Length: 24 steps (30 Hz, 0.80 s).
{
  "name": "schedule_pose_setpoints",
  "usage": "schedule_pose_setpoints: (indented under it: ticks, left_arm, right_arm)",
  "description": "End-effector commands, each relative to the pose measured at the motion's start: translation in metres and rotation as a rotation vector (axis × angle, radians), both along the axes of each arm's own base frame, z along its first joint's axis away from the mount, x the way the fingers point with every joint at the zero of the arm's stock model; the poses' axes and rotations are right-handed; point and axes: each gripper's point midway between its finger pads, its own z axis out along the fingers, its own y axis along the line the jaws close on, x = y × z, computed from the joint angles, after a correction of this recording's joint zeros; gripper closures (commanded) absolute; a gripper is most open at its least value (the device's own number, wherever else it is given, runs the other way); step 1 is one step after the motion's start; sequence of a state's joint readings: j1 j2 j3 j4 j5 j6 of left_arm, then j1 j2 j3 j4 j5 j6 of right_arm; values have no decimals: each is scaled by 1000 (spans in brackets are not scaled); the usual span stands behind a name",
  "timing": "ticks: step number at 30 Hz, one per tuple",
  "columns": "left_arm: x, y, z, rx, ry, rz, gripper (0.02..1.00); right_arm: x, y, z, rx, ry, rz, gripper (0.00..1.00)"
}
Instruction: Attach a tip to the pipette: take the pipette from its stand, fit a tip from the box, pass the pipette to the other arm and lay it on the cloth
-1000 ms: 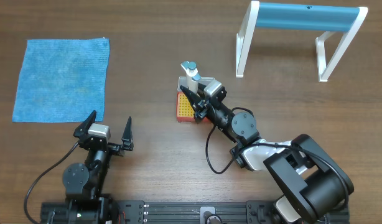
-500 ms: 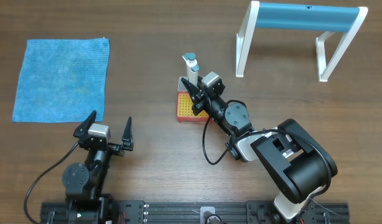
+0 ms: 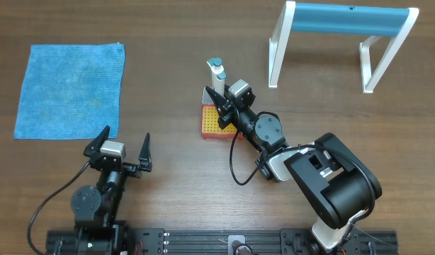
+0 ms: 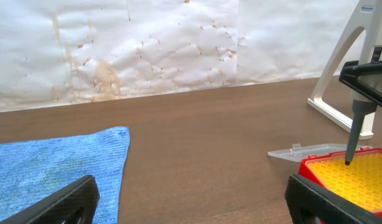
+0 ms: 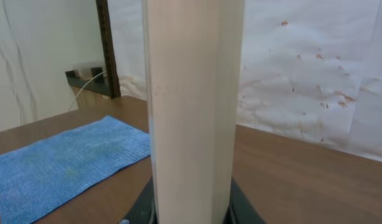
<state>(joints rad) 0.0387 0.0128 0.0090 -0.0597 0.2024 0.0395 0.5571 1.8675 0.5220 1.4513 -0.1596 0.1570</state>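
Wooden table (image 3: 168,64): right tool (image 3: 223,108) holds pipette (image 3: 218,76) upright at tip box (image 3: 210,123).

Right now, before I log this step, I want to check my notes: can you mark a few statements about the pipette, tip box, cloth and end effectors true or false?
1. The pipette hangs on its stand. False: the right end effector holds it upright over the tip box.
2. The left end effector is open. True.
3. The tip box is shut. False: its lid is open and the yellow rack is exposed.
4. The cloth lies flat on the left arm's side of the table. True.
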Motion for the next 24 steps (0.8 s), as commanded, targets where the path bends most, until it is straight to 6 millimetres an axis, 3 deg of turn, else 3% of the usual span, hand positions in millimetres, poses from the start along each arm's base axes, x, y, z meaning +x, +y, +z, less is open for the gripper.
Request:
schedule_pose_setpoints:
  ticks: [1,24]
  left_arm:
    - [0,3,-1,-2,1,17,56]
    - [0,3,-1,-2,1,17,56]
  right_arm:
    - [2,3,1,11,7,12,921]
    - [-3,9,-20,-65,51,59,921]
